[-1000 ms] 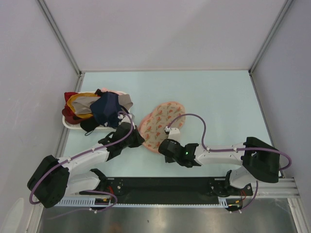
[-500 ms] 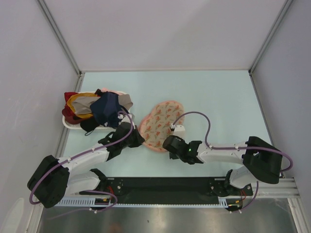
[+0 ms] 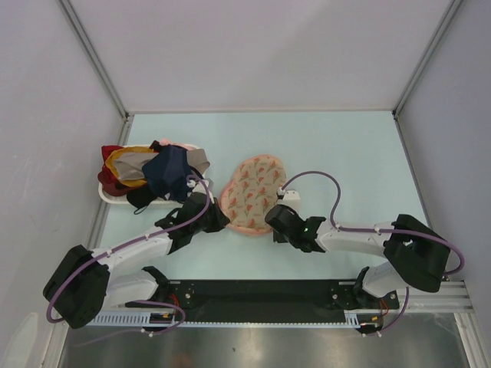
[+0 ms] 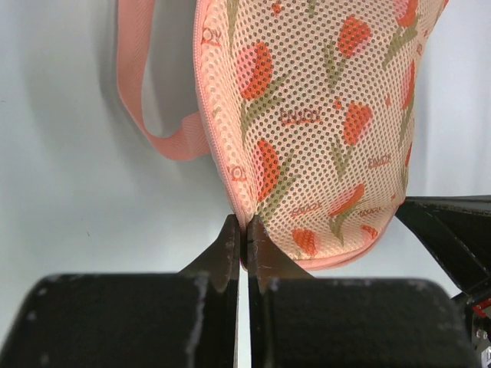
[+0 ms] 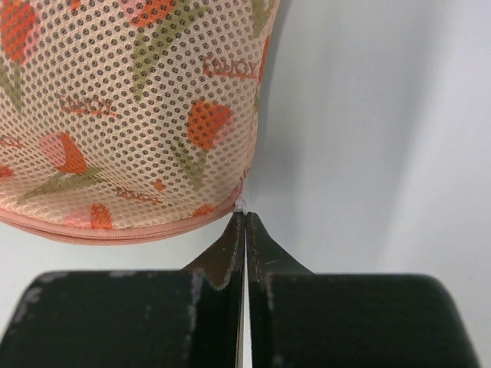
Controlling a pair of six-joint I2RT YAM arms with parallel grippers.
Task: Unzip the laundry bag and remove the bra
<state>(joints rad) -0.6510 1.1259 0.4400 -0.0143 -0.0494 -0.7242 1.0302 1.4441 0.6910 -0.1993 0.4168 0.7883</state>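
Observation:
The laundry bag (image 3: 253, 192), a beige-pink mesh pouch with red-orange flowers and pink edging, lies flat mid-table. My left gripper (image 3: 222, 218) is at its near-left edge, shut on a fold of the mesh by the rim (image 4: 244, 230). My right gripper (image 3: 271, 218) is at the near-right edge, shut with a small white zip pull (image 5: 242, 205) at its fingertips (image 5: 245, 218). The pink zip rim (image 5: 115, 231) runs left from there. The bra is hidden.
A white tray (image 3: 107, 196) at the left holds a heap of navy, red and yellow garments (image 3: 157, 172), close behind my left arm. A pink strap loop (image 4: 134, 92) hangs off the bag's left side. Walls stand on three sides.
My right gripper has slid right and away along the bag's near rim, staying shut. The bag has turned and looks rounder. The left arm has held still.

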